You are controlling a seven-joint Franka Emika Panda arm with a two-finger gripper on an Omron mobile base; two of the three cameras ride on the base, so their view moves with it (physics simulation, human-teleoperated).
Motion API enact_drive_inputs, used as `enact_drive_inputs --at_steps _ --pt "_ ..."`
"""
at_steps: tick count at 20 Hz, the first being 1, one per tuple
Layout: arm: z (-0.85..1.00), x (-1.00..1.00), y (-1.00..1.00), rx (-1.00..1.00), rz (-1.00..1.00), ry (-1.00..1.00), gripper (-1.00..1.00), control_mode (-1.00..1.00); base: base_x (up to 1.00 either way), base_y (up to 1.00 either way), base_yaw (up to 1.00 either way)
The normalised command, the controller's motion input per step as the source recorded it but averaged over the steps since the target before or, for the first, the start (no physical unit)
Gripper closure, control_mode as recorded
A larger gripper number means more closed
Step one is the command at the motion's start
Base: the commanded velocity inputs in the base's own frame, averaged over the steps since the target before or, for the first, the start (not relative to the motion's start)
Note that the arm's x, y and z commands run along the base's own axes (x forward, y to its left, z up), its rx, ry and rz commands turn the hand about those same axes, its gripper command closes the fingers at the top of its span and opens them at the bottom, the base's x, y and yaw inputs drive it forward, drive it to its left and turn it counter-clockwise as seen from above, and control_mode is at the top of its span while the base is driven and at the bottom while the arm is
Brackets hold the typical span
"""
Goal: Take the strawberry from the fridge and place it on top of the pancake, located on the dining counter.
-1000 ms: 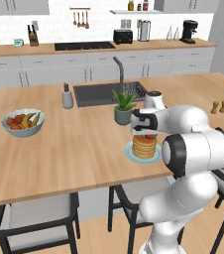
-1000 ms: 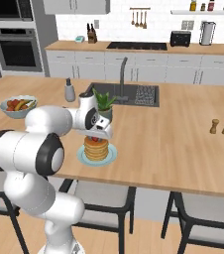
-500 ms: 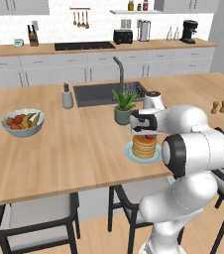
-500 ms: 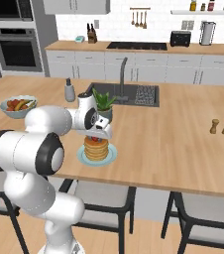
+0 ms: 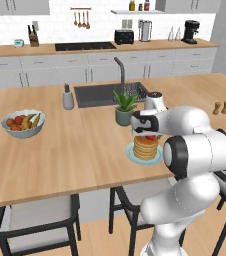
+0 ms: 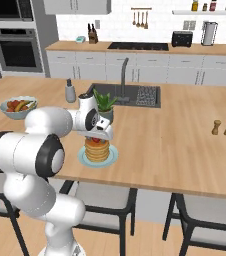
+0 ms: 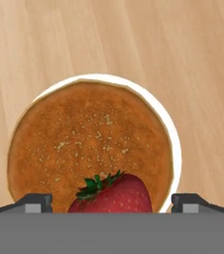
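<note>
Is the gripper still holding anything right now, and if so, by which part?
Nothing appears held: in the hand view the fingertips stand wide apart, clear of the strawberry, which sits between them over the pancake. The gripper hovers just above.

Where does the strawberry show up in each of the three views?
Left base view: the strawberry is right of centre, on the pancake, under the gripper.
Right base view: the berry sits left of centre, atop the same stack.
Hand view: it lies at bottom centre, over the pancake.
Shared landmark: the pale plate.
</note>
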Motion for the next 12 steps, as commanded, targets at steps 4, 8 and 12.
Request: enact_drive_inputs --at_steps 4,8,12 --pt "0.12 0.00 0.00 -0.01 0.01 -0.07 -1.00 -1.00 0.00 0.00 0.00" --pt "0.34 0.00 0.00 -0.04 0.00 -0.10 -1.00 -1.00 0.00 0.00 0.00" --pt "0.71 0.00 0.00 -0.01 0.00 -0.06 -1.00 -1.00 0.00 0.00 0.00"
